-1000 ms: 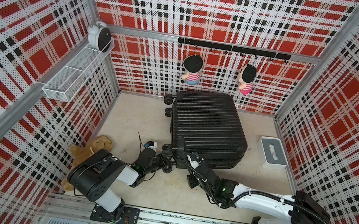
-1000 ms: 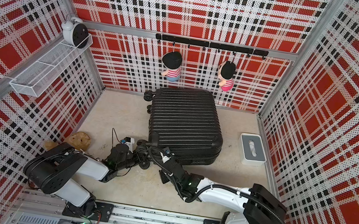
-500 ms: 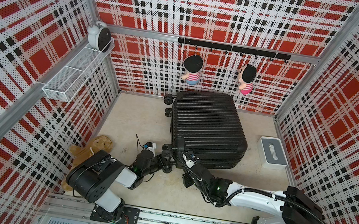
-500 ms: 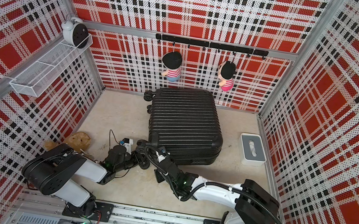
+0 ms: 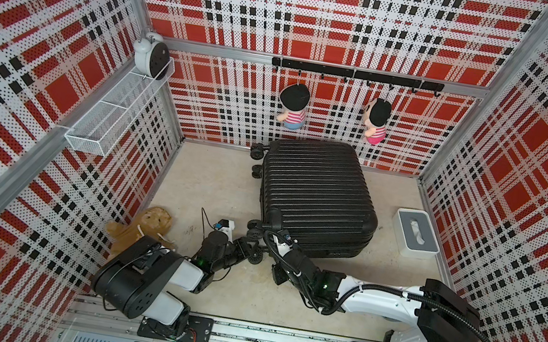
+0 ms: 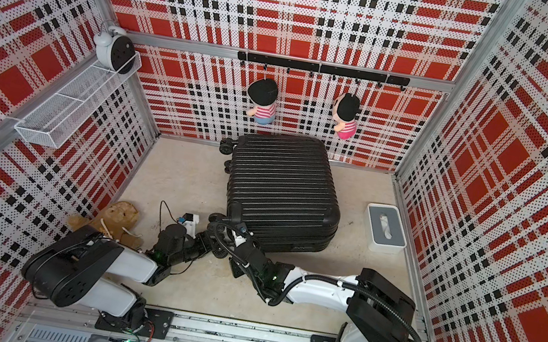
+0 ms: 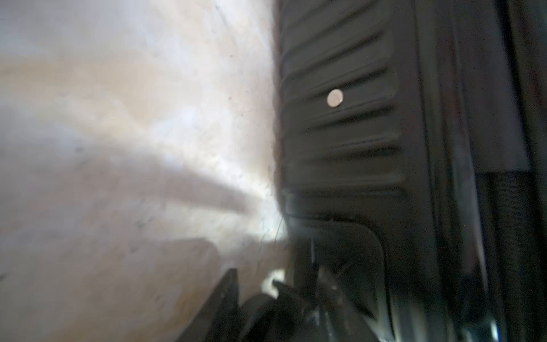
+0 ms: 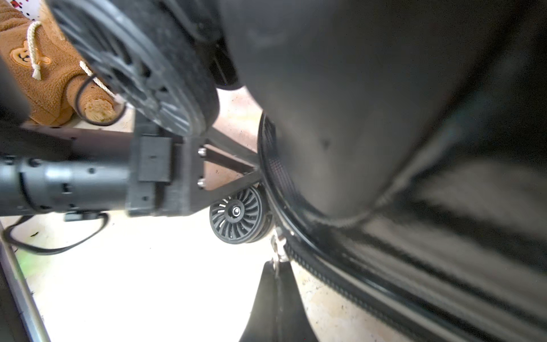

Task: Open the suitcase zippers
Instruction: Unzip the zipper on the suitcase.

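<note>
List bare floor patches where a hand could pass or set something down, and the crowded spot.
Free: floor between suitcase and left wall; strip between suitcase and tissue box. Crowded: suitcase's near corner, with left gripper and right gripper.

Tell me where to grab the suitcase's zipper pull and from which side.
Pinch the pull tab by its free end, coming from outside the suitcase corner beside the wheel. The thin tab sticks straight out from the zip track, as the right gripper holds it.

Glossy plastic suitcase, shiny metal zipper pull
</note>
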Tool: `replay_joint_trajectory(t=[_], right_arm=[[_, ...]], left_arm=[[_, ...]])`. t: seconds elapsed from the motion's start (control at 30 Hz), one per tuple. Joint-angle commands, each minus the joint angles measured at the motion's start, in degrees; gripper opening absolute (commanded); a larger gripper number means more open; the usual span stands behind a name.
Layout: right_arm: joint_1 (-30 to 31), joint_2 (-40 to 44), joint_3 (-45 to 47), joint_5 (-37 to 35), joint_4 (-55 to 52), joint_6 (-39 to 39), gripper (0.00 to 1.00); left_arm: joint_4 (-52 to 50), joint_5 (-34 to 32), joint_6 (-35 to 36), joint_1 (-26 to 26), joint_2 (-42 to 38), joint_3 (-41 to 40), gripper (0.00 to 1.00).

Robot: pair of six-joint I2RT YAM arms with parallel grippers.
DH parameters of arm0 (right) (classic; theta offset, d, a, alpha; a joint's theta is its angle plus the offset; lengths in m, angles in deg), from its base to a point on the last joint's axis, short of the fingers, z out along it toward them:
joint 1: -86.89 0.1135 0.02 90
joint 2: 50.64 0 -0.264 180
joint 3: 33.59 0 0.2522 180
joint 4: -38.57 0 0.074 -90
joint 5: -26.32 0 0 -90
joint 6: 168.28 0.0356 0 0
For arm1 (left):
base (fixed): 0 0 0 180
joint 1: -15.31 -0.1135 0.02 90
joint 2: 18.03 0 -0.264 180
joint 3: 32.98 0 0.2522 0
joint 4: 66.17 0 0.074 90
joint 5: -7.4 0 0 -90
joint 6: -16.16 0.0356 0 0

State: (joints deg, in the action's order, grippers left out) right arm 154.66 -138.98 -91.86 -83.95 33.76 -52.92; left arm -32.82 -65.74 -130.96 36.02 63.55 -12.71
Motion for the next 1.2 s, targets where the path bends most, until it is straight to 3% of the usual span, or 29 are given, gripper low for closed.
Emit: replay_joint_trajectory(t=[0.0, 0.13, 0.33, 0.47, 0.57, 0.73, 0.93, 1.17], right_arm=[[1.8, -0.2, -0.9, 2.4, 1.5, 0.4, 0.00], [1.8, 0.0, -0.6, 2.2, 1.0, 0.1, 0.00], [1.8, -1.0, -1.6, 3.0, 0.2, -0.8, 0.00], [1.8, -0.9, -2.1, 3.9, -0.5, -1.3, 0.00], [1.8, -0.8, -2.7, 3.6, -1.4, -1.9, 0.00], [1.8, -0.3, -2.6, 2.9, -1.2, -2.0, 0.00], [1.8, 1.0, -1.8, 2.0, -1.7, -1.5, 0.00], [1.8, 2.6, -0.8, 0.9, -2.4, -1.1, 0.00]], left_arm=[[-8.9, 1.9, 2.3, -3.9, -5.2, 0.0, 0.55], [-17.7, 1.4, 4.9, -10.9, -12.0, 3.7, 0.73], [-21.1, -1.0, 5.7, -18.4, -11.0, 16.7, 0.82], [-19.7, -0.4, 6.6, -21.0, -1.1, 29.8, 0.84], [-13.6, 4.5, 3.7, -23.2, 8.7, 37.7, 0.85], [4.6, 9.6, -3.1, -24.7, 23.5, 47.2, 0.86], [6.0, 14.2, -1.9, -22.7, 38.0, 65.3, 0.86], [0.4, 20.8, 1.4, -20.9, 53.0, 85.7, 0.86]])
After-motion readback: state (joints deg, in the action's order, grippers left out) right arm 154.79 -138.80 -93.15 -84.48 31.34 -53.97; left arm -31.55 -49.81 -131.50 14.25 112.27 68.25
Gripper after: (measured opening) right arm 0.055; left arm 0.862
